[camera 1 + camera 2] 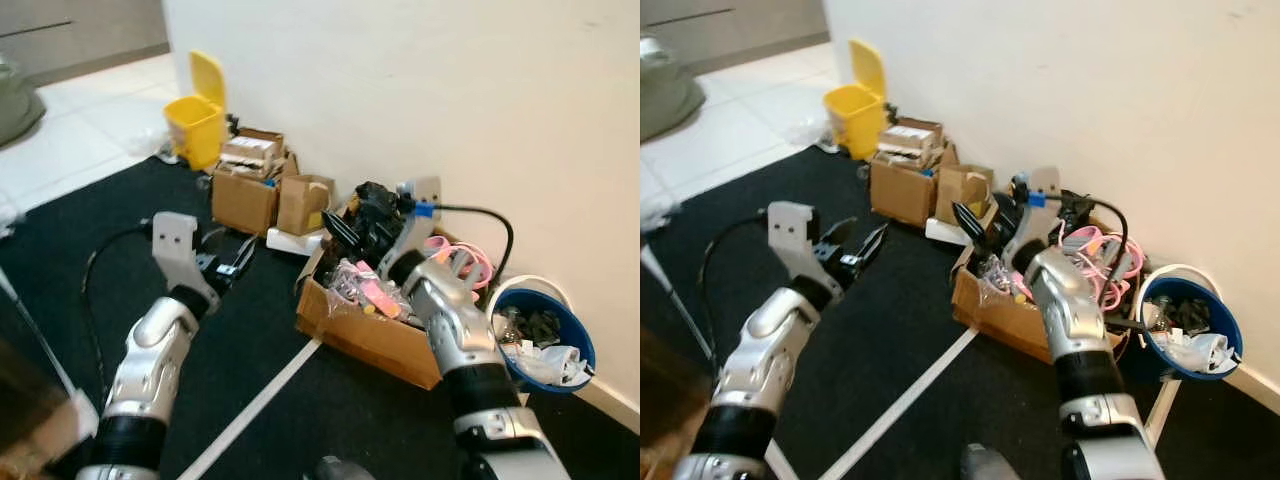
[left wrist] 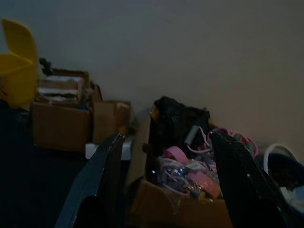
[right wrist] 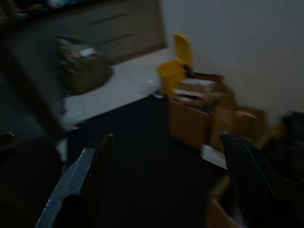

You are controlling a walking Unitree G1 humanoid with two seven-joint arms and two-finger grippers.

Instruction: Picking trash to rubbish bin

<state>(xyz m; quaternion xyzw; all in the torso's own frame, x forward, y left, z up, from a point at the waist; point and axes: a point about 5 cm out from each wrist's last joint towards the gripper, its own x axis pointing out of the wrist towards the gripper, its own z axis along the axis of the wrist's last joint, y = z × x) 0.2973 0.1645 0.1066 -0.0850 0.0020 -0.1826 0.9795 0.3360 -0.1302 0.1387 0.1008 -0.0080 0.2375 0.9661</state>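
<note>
Against the white wall, centre of the frame, a cardboard box of trash [image 1: 365, 320] sits on the black floor.
Right pincer [image 1: 985, 232] hovers over its far end, fingers wide and empty. Left pincer [image 1: 852, 252] hangs wide at left. Blue bin [image 1: 545, 340] stands lower right; yellow bin [image 1: 197, 115] upper left.

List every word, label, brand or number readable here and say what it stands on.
None can be read.
White label on the cardboard box beside the yellow bin: print too small and blurred.
Pink packets in the open cardboard box: any print is too blurred to tell.
</note>
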